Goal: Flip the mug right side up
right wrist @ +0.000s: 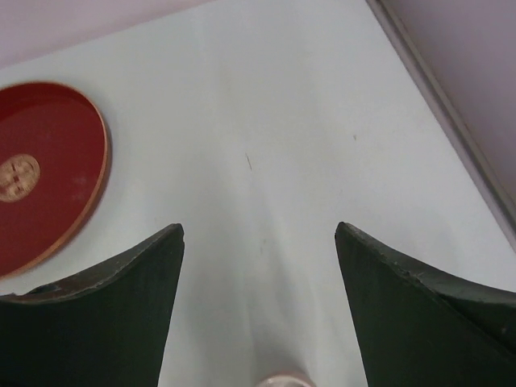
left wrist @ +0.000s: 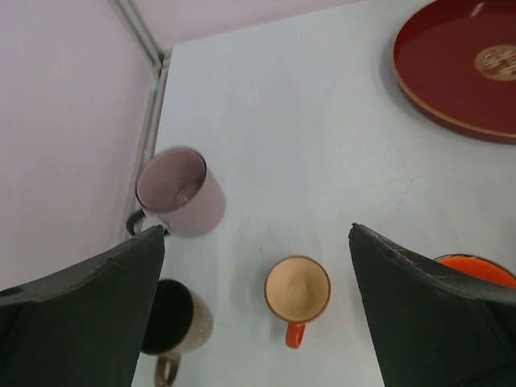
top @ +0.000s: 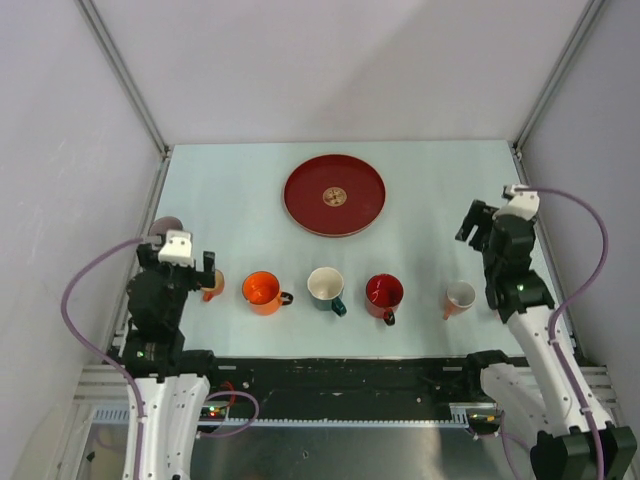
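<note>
Left pincer (left wrist: 258,234) is spread wide with nothing in it, hanging over the near left part of the desk (top: 420,190). Straight below, framed between my fingers in the left wrist view, the small mug (left wrist: 297,289) with the orange handle stands mouth up. Its cream inside is showing, the handle points to the near edge, and it is clear of both fingers. To its left there's a dark mug (left wrist: 176,321), and farther back a mauve mug (left wrist: 179,192), both showing open mouths. An orange mug (top: 262,291) sits just right of the small one. Along the same row come a teal mug (top: 326,287), a red mug (top: 384,294) and a pale pink mug (top: 459,297), every one rim up. Right pincer (right wrist: 258,230) is wide too and holds nothing, raised over the desk's right side beyond the pale pink mug. Only that mug's rim peeks in at the bottom of the right wrist view. The red tray (top: 334,194) lies at the back centre.
</note>
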Controlling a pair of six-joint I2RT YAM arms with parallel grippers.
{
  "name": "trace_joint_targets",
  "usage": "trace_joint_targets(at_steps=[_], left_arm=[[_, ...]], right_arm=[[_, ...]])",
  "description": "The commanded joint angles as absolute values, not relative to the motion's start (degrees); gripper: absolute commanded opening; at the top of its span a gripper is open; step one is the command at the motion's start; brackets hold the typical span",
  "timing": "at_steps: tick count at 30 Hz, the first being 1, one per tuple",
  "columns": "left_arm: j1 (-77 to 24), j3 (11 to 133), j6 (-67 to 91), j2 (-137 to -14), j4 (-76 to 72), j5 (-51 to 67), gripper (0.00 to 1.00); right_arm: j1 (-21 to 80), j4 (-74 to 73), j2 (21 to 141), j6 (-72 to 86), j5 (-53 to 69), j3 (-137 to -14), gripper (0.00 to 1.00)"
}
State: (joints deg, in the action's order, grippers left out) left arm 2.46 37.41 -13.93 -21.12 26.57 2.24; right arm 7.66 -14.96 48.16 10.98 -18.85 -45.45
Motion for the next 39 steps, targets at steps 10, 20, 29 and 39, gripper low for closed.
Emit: trace_joint_targets(at_steps=[10,20,29,39], left_arm=[[2.6,22.2,-4.1,-13.6,12.6,-5.9,1.0],[2.6,21.6,-3.7,-14.8,12.0,-5.6,1.0],[2.6,22.1,-4.4,-15.9,10.9,-6.2,1.0],[2.6,50.8,-15.0,-24.4,-1.6,-7.6,1.0]], right_arm=[[12.2,-4.7,33.4,9.9,-22.9,-28.5,0.79],[13.3,-4.5,33.0,10.5,-25.6,-27.7,0.83],[13.4,-4.2,33.0,9.2,-23.6,-27.9,0.84],[13.3,-10.1,39.4,0.1,-15.4,-56.8,0.99]])
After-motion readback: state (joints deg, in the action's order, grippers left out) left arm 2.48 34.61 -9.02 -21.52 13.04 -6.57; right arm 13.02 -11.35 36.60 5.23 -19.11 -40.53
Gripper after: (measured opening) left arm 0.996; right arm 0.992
